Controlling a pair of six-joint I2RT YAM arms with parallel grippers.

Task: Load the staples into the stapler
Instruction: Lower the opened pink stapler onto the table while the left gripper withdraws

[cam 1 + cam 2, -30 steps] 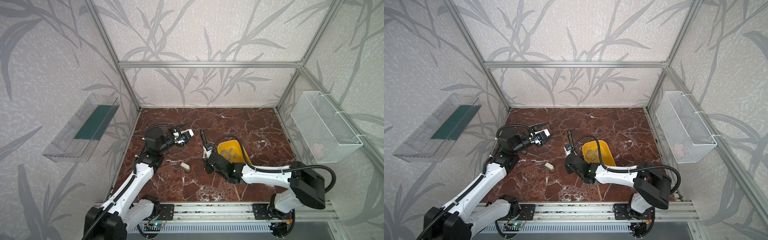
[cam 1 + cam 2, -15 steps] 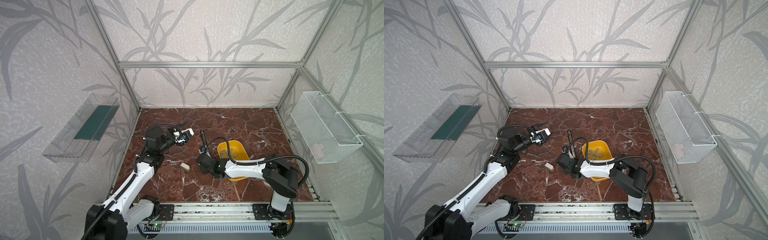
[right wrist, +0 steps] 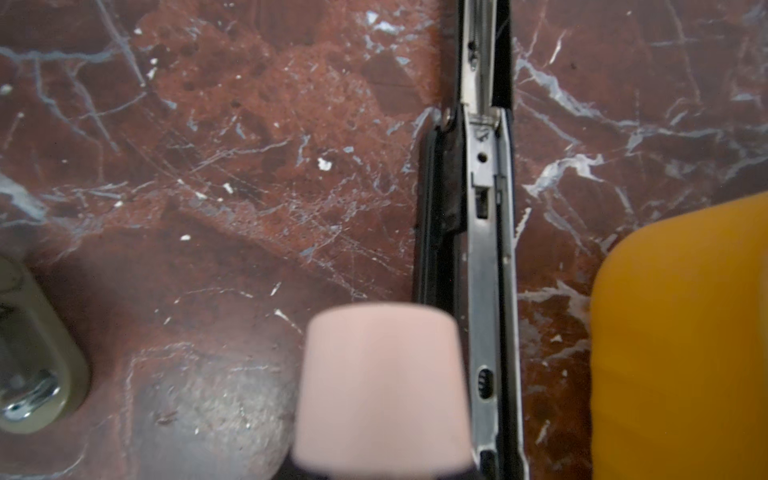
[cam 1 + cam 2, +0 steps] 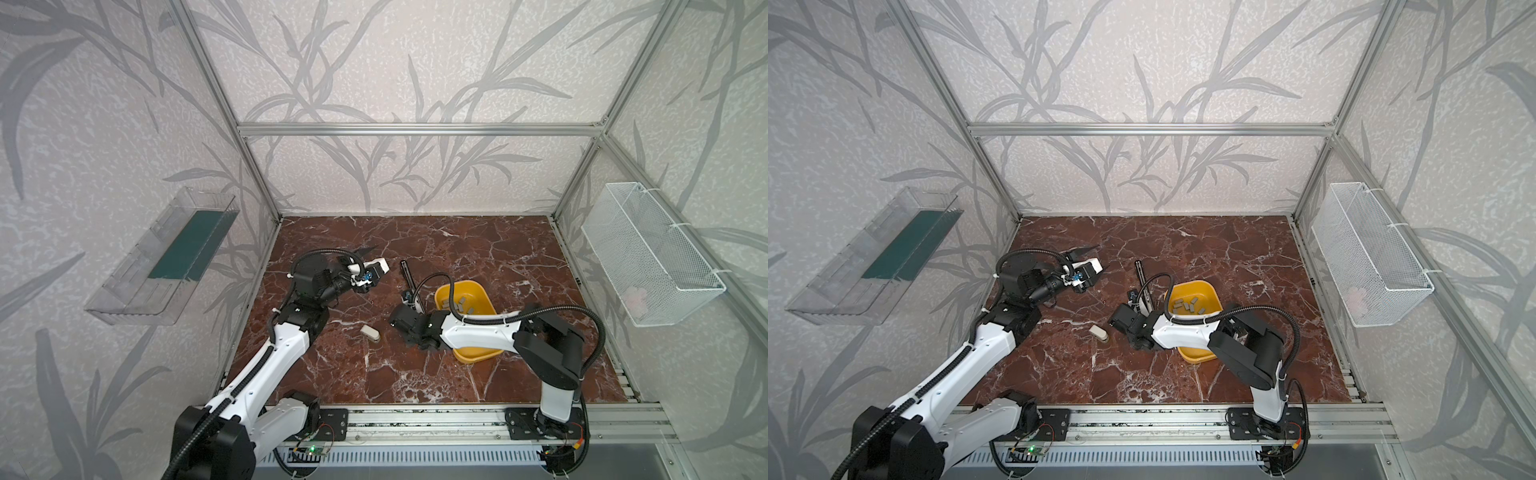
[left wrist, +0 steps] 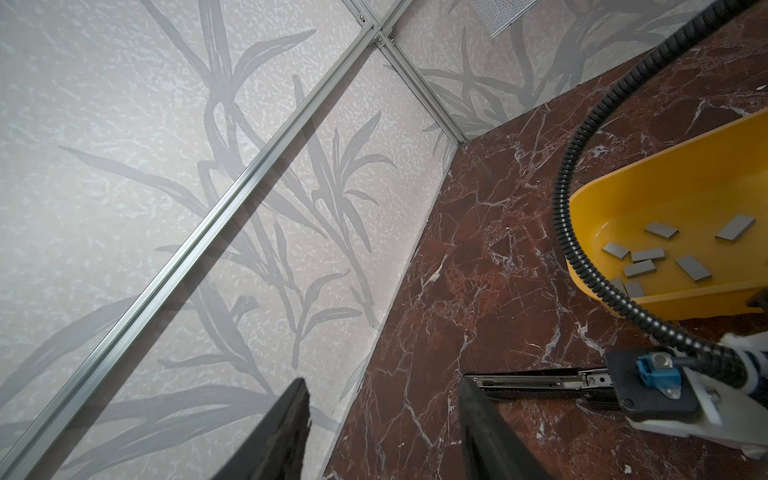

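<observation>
1. Done, as judged: stapler (image 4: 408, 279) is laid open near centre of worktop (image 4: 478, 245), w/ metal channel exposed.
2. Left to do: staples (image 4: 460, 306) are seen only in yellow bin (image 4: 482, 286), approx. 4 o'clock of stapler; none seems loaded.
3. Left gripper (image 5: 384, 399): jaws open, empty, at 9 o'clock of stapler.
4. Right gripper (image 3: 382, 328): just beside stapler; jaws state cannot be told.

Leaf-patterned pale walls (image 4: 374, 62) framed by aluminium bars (image 4: 415, 129); red-brown marbled counter (image 4: 478, 249); clear shelf (image 4: 137, 286) left, white wire basket (image 4: 648, 257) right.
</observation>
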